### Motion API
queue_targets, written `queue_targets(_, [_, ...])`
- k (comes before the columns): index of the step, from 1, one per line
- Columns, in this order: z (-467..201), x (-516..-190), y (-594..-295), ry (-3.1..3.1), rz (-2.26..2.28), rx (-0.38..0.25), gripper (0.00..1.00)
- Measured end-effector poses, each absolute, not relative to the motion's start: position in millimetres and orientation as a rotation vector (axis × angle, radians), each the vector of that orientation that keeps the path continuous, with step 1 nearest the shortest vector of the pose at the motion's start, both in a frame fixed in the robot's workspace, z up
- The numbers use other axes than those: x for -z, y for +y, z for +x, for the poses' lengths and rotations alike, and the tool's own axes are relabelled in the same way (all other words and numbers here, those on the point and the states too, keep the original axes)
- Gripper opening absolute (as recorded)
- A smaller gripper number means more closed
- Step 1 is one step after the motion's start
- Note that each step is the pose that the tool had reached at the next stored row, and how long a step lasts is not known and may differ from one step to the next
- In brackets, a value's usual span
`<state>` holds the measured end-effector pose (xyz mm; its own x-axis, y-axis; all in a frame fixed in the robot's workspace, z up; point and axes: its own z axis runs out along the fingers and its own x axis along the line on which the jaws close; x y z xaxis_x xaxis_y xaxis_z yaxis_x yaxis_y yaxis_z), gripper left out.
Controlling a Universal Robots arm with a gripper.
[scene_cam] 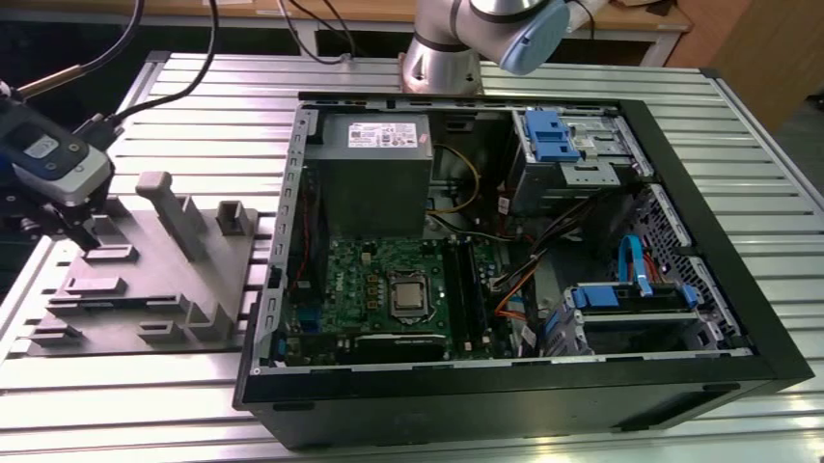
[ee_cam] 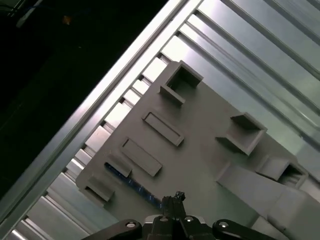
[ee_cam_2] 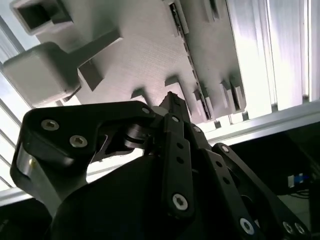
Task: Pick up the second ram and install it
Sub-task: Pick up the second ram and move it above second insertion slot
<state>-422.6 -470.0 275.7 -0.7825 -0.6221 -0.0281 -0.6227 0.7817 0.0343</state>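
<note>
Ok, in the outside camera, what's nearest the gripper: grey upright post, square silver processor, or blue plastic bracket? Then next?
1. Grey upright post, right beside the gripper.
2. Square silver processor, on the green board.
3. Blue plastic bracket, far across the case.

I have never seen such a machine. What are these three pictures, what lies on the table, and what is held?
It is a robot arm with a gripper. The exterior view looks from a camera off the arm; both wrist views look from cameras riding on the arm. On the metal table stand an open computer case and a grey holder. The gripper hangs over the holder, close to a thin memory stick lying on it. It is shut and grips nothing.
</note>
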Motion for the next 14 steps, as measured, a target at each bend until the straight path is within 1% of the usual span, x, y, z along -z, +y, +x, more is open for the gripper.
queue_targets(14, [-422.6, -270.0, -470.0, 2.801, -1.399, -0.068, 0.10])
